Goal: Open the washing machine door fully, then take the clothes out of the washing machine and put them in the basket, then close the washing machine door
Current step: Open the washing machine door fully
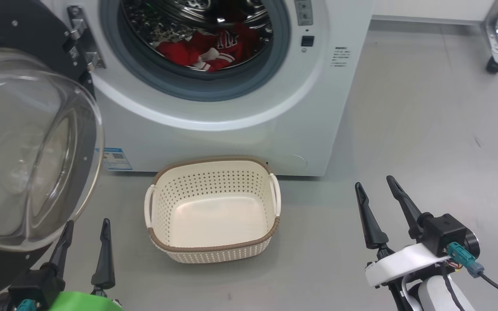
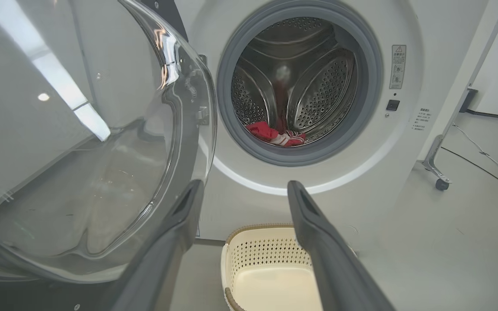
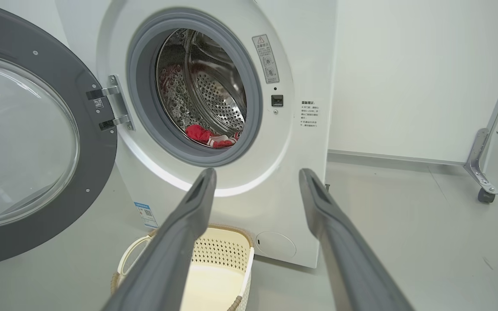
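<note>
The washing machine stands ahead with its door swung wide to the left, the glass bowl bulging toward me. Red clothes lie at the front of the steel drum, also in the left wrist view and the right wrist view. The cream basket sits empty on the floor below the opening. My left gripper is open at the lower left, just under the door's glass, holding nothing. My right gripper is open at the lower right, apart from everything.
A white panel on a metal leg with a black caster stands to the right of the machine. A thin cable runs over the grey floor there. The open door crowds the space around my left arm.
</note>
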`<state>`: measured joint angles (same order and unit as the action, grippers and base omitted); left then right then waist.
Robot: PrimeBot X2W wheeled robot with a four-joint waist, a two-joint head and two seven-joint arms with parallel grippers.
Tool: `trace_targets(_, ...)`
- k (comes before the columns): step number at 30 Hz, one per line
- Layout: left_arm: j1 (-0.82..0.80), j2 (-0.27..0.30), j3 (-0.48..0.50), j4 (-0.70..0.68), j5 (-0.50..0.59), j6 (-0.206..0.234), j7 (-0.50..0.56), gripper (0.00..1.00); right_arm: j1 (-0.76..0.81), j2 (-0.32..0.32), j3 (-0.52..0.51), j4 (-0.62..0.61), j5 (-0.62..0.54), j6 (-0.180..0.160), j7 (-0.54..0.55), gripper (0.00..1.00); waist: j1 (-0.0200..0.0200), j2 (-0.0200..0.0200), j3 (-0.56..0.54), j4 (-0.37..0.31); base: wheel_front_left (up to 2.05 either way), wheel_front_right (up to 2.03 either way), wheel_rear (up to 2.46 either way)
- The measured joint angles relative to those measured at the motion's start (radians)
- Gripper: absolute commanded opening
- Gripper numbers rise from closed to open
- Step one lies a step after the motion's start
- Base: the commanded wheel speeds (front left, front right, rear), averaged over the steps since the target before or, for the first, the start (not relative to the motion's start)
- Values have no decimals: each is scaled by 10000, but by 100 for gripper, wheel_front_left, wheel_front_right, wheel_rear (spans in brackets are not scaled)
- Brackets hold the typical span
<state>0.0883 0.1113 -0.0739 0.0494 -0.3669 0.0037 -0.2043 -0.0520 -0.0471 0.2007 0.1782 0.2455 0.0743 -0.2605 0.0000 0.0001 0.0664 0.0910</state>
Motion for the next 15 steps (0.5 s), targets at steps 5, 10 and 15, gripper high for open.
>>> trace_targets(5,9,-2,-58,-113,4,0,117,100,50,2,65,-59,36,-79,0,100,0,0,-27,-454,0,0,0)
trace_targets(10,36,50,-155,-186,4,-2,337,100,209,2,73,-123,54,-155,0,100,0,0,-79,-854,0,0,0)
trace_targets(15,47,102,-161,-226,6,-2,401,100,219,4,94,-178,82,-249,0,100,0,0,-109,-1108,0,0,0)
